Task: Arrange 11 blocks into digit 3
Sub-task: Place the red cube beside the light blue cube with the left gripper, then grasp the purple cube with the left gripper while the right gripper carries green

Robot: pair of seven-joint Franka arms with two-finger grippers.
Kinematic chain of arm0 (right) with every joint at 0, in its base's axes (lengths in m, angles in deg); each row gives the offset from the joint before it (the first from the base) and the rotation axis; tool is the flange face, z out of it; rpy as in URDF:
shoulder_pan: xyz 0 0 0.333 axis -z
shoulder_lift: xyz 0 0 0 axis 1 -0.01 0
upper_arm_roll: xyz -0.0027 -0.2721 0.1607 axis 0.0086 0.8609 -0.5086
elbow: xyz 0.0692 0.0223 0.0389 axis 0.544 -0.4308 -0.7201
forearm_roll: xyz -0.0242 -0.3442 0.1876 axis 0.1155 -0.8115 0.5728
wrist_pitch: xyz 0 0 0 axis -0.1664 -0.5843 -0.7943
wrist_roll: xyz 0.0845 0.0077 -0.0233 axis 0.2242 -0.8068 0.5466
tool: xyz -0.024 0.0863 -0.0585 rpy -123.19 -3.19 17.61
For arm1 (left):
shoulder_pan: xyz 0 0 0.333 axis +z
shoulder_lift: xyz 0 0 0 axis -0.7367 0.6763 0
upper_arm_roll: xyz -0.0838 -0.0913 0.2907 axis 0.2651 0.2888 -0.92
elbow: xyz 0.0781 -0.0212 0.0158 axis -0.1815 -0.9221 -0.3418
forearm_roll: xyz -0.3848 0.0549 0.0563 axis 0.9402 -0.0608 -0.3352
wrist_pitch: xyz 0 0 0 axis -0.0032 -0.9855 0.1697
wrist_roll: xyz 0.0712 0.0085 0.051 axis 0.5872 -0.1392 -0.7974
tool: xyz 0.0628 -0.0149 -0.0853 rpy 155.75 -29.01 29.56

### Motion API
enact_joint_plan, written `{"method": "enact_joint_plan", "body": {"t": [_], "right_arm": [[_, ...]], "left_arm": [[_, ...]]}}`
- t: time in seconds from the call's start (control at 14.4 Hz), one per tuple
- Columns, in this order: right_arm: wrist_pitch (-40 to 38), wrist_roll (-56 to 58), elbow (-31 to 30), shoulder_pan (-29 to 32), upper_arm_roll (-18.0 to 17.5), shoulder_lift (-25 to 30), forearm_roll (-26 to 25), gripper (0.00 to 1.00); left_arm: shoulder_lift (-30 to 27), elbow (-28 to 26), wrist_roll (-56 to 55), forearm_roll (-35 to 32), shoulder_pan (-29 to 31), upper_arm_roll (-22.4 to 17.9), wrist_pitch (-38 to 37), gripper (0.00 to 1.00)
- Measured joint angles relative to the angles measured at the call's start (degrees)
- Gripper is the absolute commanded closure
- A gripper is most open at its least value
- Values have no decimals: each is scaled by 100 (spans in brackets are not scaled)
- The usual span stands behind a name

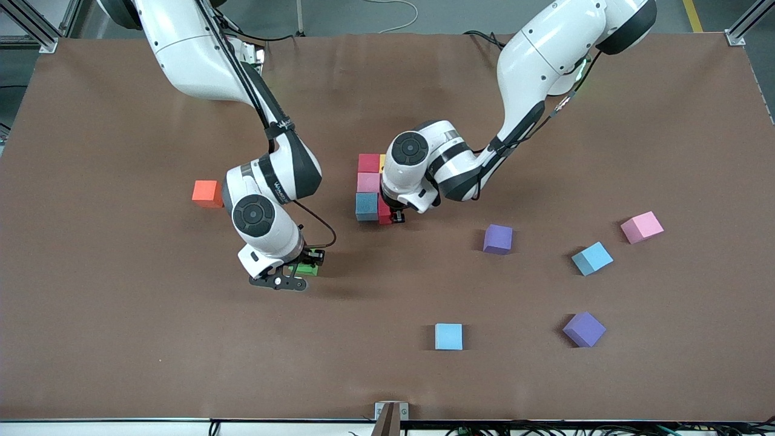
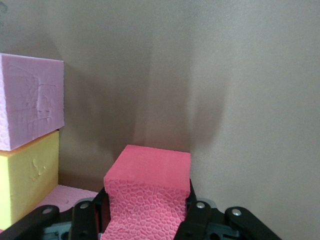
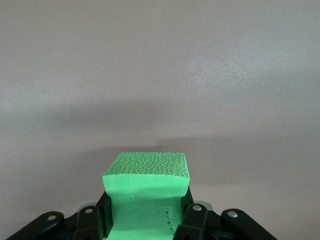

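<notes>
- Blocks: a small cluster sits near the middle of the table (image 1: 121,339): a dark red block (image 1: 368,162) with a yellow block (image 1: 382,162) beside it, a pink block (image 1: 367,181) touching the dark red one on the side nearer the front camera, then a teal-blue block (image 1: 366,206) nearer still.
- A red block (image 1: 384,213) stands just beside the teal-blue one, toward the left arm's end, and is pinched between the jaws of the left gripper (image 1: 396,215); the left wrist view shows its sides squeezed in by the fingers (image 2: 197,210), with the yellow block (image 2: 27,180) and a pink block (image 2: 30,100) close by.
- A green block (image 1: 304,268) is pinched in the jaws of the right gripper (image 1: 306,263), well above the table and well apart from the cluster toward the right arm's end; the right wrist view shows the foam (image 3: 147,195) dented between the fingers (image 3: 192,215).
- An orange block (image 1: 207,194) lies alone toward the right arm's end, partly hidden by the right arm.
- Loose blocks toward the left arm's end: a purple block (image 1: 497,238), a light pink block (image 1: 642,227), a tilted light blue block (image 1: 592,258), a second purple block (image 1: 584,329), and a pale blue block (image 1: 448,336) nearest the front camera.
</notes>
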Motion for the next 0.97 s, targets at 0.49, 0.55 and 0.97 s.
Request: {"method": "enact_joint_plan", "body": {"t": [0.49, 0.55, 0.97], "right_arm": [[1, 10, -2, -2, 0, 0, -4, 96], [1, 10, -2, -2, 0, 0, -5, 96], [117, 44, -2, -46, -20, -1, -6, 96]], "left_arm": [[15, 31, 26, -39, -23, -4, -95, 0], [16, 74, 35, -45, -23, -5, -94, 0], [-99, 592, 197, -63, -17, 31, -612, 0]]}}
